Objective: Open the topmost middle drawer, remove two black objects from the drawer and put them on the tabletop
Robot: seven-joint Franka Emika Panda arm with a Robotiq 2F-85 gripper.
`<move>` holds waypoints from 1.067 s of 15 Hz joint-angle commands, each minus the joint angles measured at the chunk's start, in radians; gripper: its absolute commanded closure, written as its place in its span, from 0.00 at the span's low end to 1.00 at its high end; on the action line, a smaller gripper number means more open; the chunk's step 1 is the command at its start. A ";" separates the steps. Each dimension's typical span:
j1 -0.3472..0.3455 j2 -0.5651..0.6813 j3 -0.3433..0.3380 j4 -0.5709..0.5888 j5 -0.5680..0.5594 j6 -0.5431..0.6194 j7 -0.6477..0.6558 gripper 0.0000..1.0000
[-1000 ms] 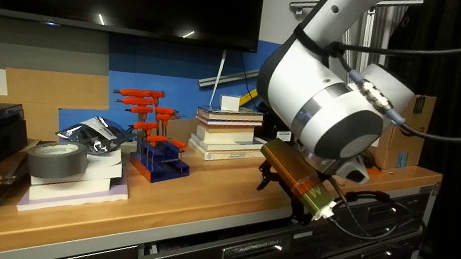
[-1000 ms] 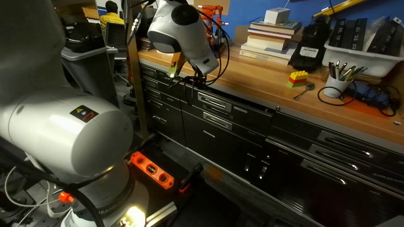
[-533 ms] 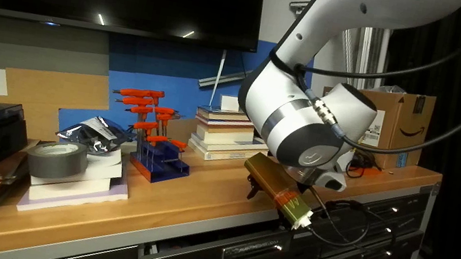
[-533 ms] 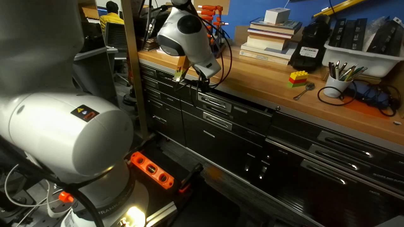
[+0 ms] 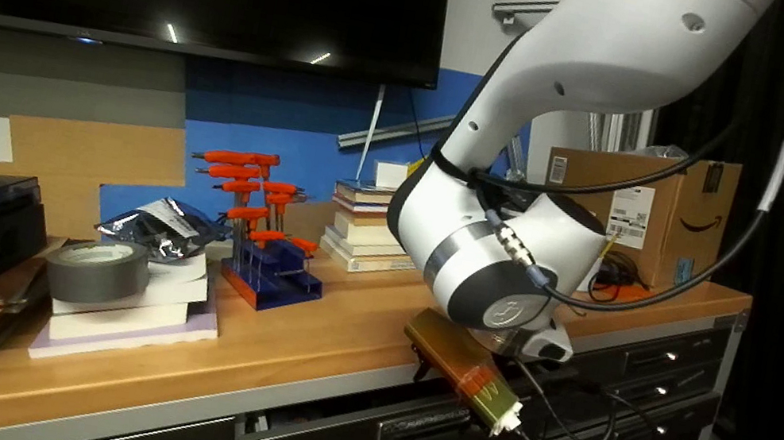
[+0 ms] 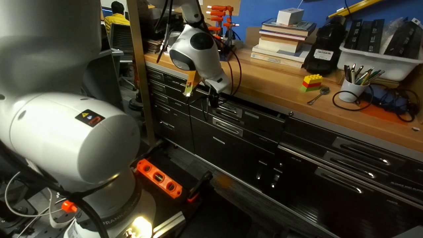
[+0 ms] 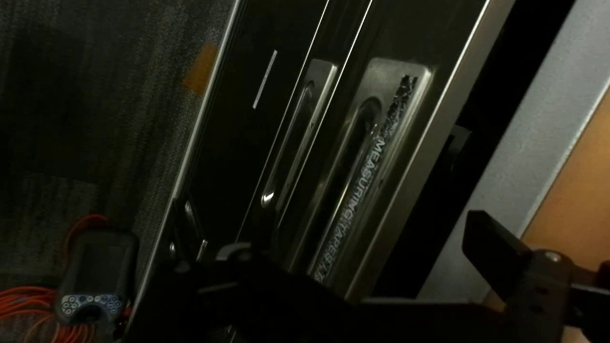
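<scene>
"Gripper (image 7: 355,236)?"

"Jaws spread, nothing held; the topmost middle drawer (image 7: 376,147) is ajar beneath the tabletop (image 5: 358,319)."

"Risk?"

"It might be pushed shut by misaimed contact; its dark inside can't be read."

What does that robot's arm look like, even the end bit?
The Franka Panda arm is white and rounded, with black caps and a silvery band. Black cables run along it, one with a metal connector. A black sticker shows a yellow warning triangle. The Robotiq end effector looks black, with angular fingers, and a shiny gold-orange box sits by it.
</scene>
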 commanded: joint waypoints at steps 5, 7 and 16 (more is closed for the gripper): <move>0.035 0.122 -0.053 0.123 0.065 0.009 -0.045 0.00; 0.041 0.152 -0.066 0.145 0.074 0.004 -0.045 0.00; 0.003 0.265 -0.022 0.060 -0.070 0.103 0.101 0.00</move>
